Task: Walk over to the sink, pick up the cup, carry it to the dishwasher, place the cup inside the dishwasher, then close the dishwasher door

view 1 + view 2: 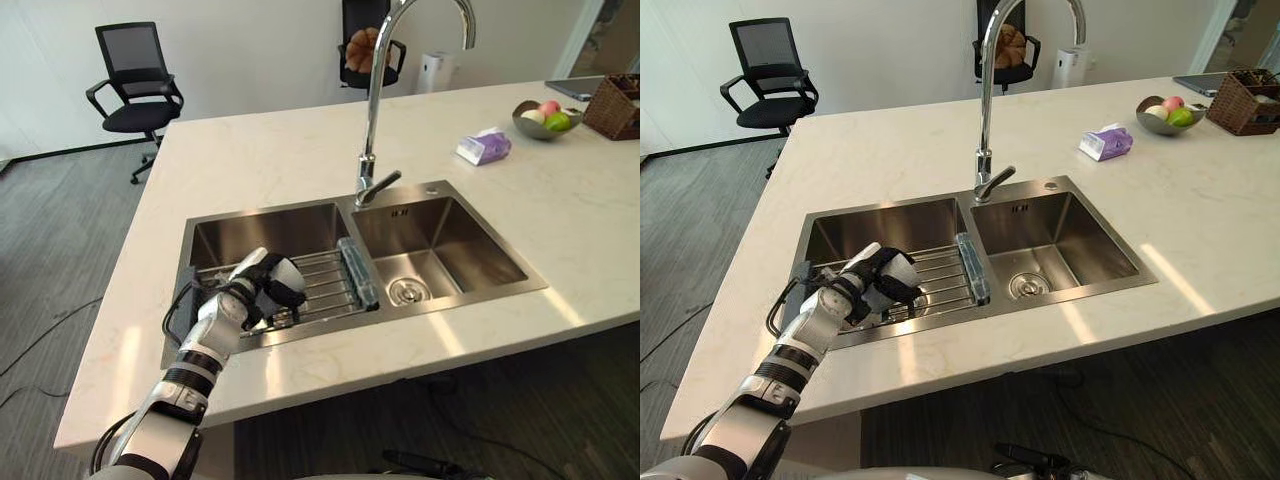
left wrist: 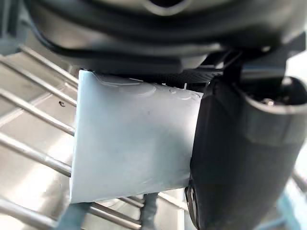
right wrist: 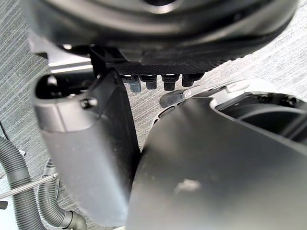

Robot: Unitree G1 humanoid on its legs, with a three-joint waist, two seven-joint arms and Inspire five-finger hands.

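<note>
Left wrist view, L hand (image 2: 240,143) closing round white cup (image 2: 134,143), over wire rack (image 2: 33,111) in sink (image 1: 450,240) basin

— What sort of place was it?
— A kitchen inside an office. A double steel sink (image 1: 480,250) with a tall tap (image 1: 373,100) sat in a pale stone tabletop (image 1: 270,150).
— And the office part?
— A fruit bowl (image 1: 530,130) stood near the far right corner, and swivel chairs (image 1: 140,118) stood beyond.
</note>
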